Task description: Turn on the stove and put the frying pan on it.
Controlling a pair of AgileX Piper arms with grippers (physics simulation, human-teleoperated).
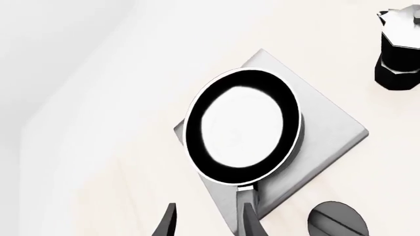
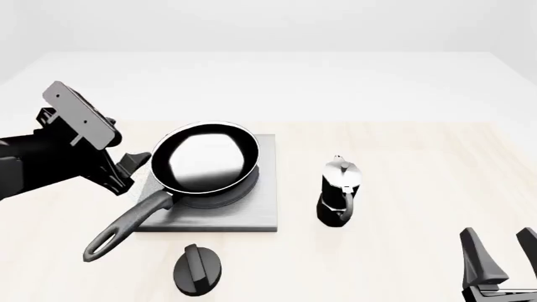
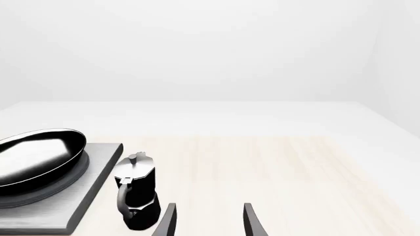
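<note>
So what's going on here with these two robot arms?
The frying pan already sits on the stove, a flat grey plate, with its handle sticking out toward the arms. The left gripper is open above that handle, gripping nothing. The right gripper is open too, idle off to the right near a moka pot. A black knob lies in front of the stove.

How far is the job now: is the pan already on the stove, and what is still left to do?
Done: the frying pan sits on the stove, handle sticking out over its near-left edge. In hand: nothing; the left gripper hangs open above the handle, and the right gripper is open, off to the right of the moka pot. Left: the knob may need turning; the pictures cannot show whether the stove is on.
</note>
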